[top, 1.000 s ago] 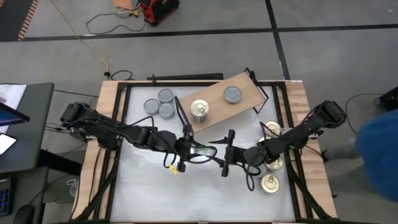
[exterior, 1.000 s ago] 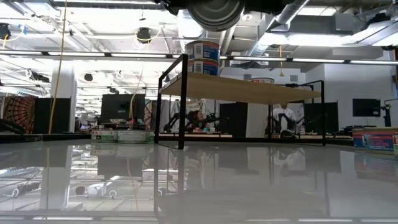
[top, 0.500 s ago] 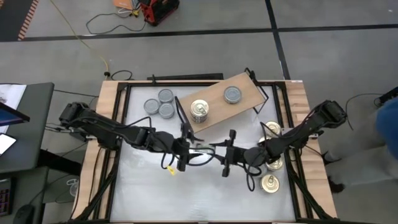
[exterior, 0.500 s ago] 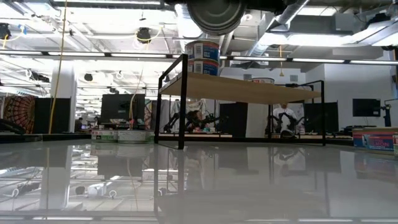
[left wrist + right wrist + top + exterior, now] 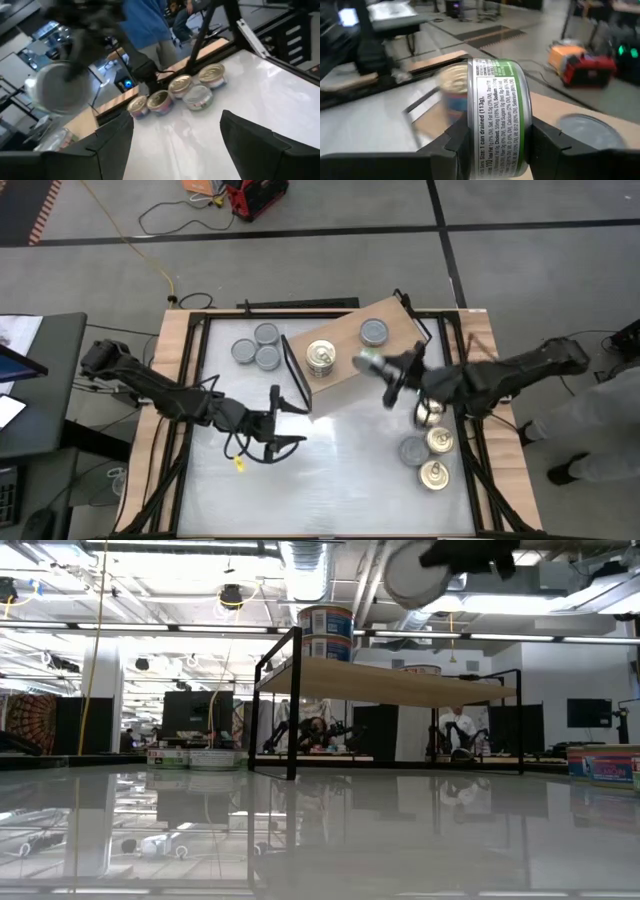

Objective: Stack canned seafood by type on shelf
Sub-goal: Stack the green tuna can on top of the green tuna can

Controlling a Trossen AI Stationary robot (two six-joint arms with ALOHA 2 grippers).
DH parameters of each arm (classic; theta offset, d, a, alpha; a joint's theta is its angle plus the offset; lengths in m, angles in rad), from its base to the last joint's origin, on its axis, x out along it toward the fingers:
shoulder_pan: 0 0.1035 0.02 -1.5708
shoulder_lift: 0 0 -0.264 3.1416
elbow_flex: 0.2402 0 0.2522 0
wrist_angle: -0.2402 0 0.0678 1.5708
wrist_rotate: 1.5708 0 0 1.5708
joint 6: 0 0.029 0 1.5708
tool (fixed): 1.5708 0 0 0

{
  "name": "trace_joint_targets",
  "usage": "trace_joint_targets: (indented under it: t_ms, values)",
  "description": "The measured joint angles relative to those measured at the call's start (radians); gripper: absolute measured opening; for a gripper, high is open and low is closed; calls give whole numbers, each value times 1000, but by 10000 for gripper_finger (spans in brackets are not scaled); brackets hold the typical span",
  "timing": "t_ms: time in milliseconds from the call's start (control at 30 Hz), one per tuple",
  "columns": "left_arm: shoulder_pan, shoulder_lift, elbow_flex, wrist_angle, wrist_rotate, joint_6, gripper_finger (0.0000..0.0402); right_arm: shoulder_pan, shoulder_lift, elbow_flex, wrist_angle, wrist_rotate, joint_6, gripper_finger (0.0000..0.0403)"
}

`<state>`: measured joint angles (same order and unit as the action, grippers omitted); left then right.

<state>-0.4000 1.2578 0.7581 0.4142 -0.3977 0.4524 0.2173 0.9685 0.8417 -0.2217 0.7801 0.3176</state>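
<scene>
White counter [image 5: 330, 480] fills the middle of the high view, with the tan wooden shelf [image 5: 345, 330] sitting at an angle in the upper middle.

On the shelf: a stack of gold-topped tins [image 5: 320, 359] at its lower-left end (the low view shows two stacked, blue and white labels, can't read them) and one grey-topped tin [image 5: 373, 332] toward the upper right. Off the shelf there's a cluster of three grey tins [image 5: 256, 347] at upper left of the counter, and five tins [image 5: 428, 445] lower right: four gold pull-tab ones and one grey.

Right pincer [image 5: 385, 375] is just off the shelf's lower edge, centre-right of the frame, clamped on a green-banded tin [image 5: 492, 117] turned on its side. Its label reads "1 can drained (113g)", rest is nutrition small print, partly legible.

Left pincer [image 5: 290, 423] is over bare counter, left of centre, fingers spread wide with nothing in them.

A person in a blue top and grey trousers stands at the right edge.
</scene>
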Motion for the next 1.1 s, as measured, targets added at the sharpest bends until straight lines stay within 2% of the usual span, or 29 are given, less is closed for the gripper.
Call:
trace_joint_targets:
  t_ms: [100,200,367,533,633,733,933,1100]
  values:
    - [-7,-17,-40,30,5,-22,279,-135,-61,0,-53,-142,52,179]
    - [-14,-23,-56,29,53,-39,279,-283,-80,0,-82,-306,80,176]
    - [-22,-15,-96,43,191,-41,278,-521,-62,0,-98,-552,105,167]
    - [-29,5,-152,134,270,-49,278,-695,-10,0,-82,-775,123,186]
    - [-30,5,-194,207,291,-70,278,-771,30,0,-68,-862,128,188]
    - [-29,3,-225,242,267,-89,278,-820,62,0,-33,-950,135,177]
    - [-29,2,-237,255,253,-101,278,-882,101,1,11,-997,154,164]
    - [-29,2,-237,257,251,-84,278,-915,105,2,7,-1044,180,194]
